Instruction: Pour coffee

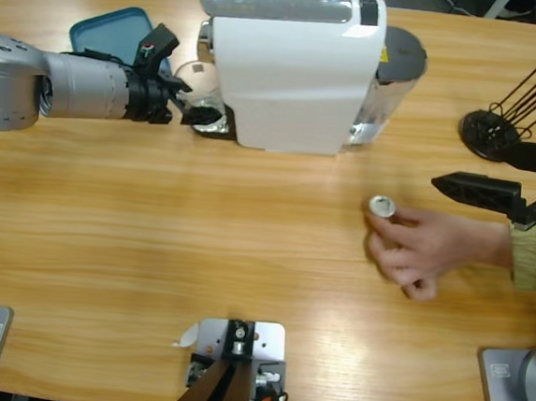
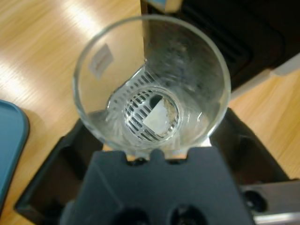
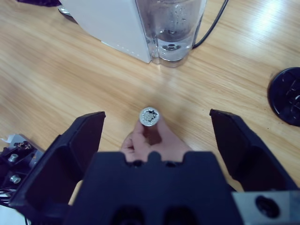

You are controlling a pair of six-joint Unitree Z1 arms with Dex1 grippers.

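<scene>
A long wooden counter (image 1: 152, 237) is carrying a white coffee machine (image 1: 293, 71) near its far edge, with a blue tray (image 1: 114, 29) lying to the machine's left. The left gripper (image 1: 199, 112) is reaching in from the left edge, its jaws open around a clear glass (image 2: 152, 84) that is standing on the machine's slotted drip grate (image 2: 140, 110) — through the glass bottom the grate is showing, and only a thin trace of wetness is visible inside, no tan coffee that can be made out. The right gripper (image 3: 157, 136) is hanging at the right edge with its jaws spread wide, nothing between them. Just in front of it a person's hand (image 1: 423, 247) is holding up a small round silver capsule (image 1: 382, 207) — clear of the black jaws. A black round stand (image 1: 488, 131) with thin rods is sitting at the far right.
</scene>
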